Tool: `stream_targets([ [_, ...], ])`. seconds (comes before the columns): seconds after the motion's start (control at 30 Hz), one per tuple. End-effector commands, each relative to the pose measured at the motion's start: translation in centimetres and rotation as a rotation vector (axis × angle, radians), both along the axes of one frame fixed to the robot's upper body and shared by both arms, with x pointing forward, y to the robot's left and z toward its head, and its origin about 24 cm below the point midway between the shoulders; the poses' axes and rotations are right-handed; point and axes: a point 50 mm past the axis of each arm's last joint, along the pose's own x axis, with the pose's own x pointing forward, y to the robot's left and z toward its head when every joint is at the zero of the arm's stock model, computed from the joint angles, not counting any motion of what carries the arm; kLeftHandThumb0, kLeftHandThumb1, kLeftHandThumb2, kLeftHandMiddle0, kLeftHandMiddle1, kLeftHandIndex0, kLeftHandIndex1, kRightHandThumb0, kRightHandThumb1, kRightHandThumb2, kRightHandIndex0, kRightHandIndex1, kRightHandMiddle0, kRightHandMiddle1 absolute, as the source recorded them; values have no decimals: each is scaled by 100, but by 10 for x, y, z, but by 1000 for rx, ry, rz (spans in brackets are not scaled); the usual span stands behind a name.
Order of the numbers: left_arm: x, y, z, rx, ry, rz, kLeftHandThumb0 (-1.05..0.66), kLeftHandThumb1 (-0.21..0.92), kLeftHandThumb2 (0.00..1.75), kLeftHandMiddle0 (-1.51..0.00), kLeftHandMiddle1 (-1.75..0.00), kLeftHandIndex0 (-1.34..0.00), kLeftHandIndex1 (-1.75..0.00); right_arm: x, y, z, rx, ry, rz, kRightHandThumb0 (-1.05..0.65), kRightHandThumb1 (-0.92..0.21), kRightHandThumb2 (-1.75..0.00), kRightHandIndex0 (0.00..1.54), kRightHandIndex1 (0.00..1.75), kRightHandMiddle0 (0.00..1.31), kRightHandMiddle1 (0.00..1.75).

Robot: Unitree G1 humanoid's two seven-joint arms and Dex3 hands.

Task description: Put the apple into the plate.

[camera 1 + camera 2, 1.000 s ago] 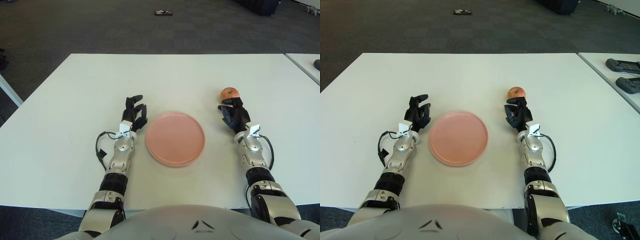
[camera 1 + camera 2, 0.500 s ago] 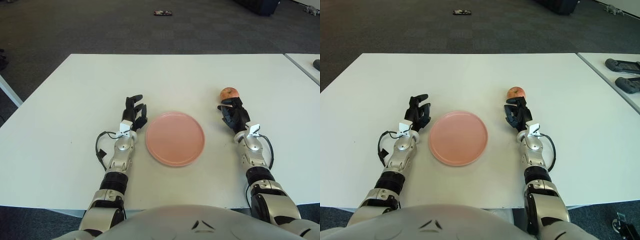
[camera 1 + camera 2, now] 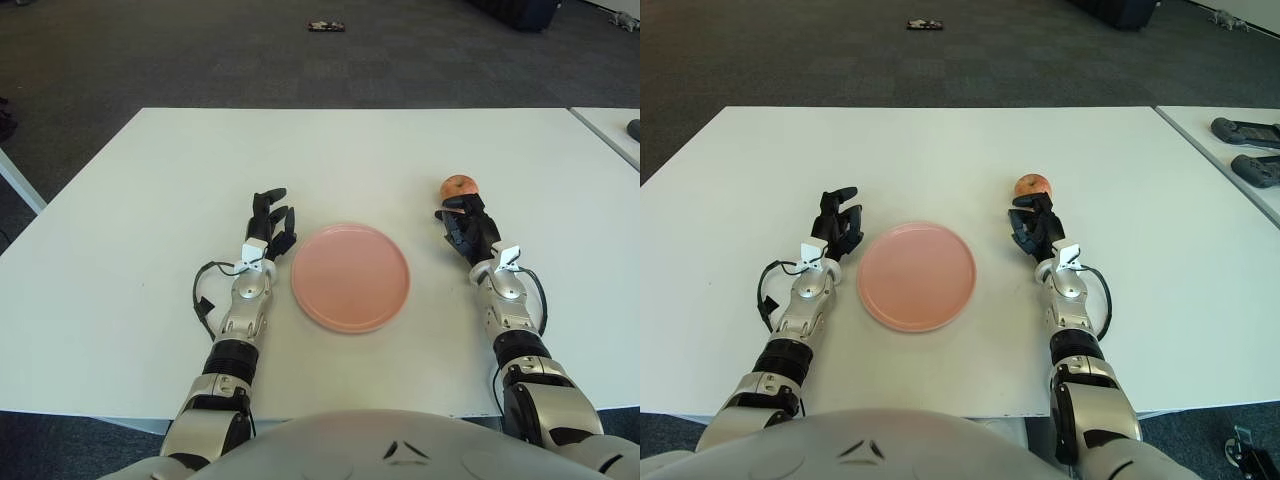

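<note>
A red-yellow apple (image 3: 459, 186) sits on the white table (image 3: 330, 150), right of a round pink plate (image 3: 350, 277) that holds nothing. My right hand (image 3: 464, 230) rests on the table just in front of the apple, fingers relaxed and spread, the fingertips close to the apple but not around it. My left hand (image 3: 270, 227) is held a little above the table just left of the plate's rim, fingers open and empty. The same scene shows in the right eye view, with the apple (image 3: 1033, 186) and plate (image 3: 916, 275).
A second white table (image 3: 1230, 150) stands to the right with two dark handheld devices (image 3: 1246, 130) on it. A small dark object (image 3: 327, 25) lies on the grey carpet beyond the table.
My left hand and forearm have shifted very slightly. The right hand, apple and plate have not moved.
</note>
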Motion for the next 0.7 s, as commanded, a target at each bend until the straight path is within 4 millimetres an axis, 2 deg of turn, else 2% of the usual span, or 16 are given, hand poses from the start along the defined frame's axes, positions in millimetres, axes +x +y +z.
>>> stream_targets([
  [0.0,-5,-1,-14,8,76,7,-78,92,62,-28,-76,-3,-122,-15,-3,-24,22,135,-17,-35,-92,-47,34,123,25,169],
  [0.67,-2,-4,-12,-15,74,12,-79,92,62,-26,-75,-2,-122,-13,-9,-24,23,140,-18,-35,-92,-47,34,123,25,169],
])
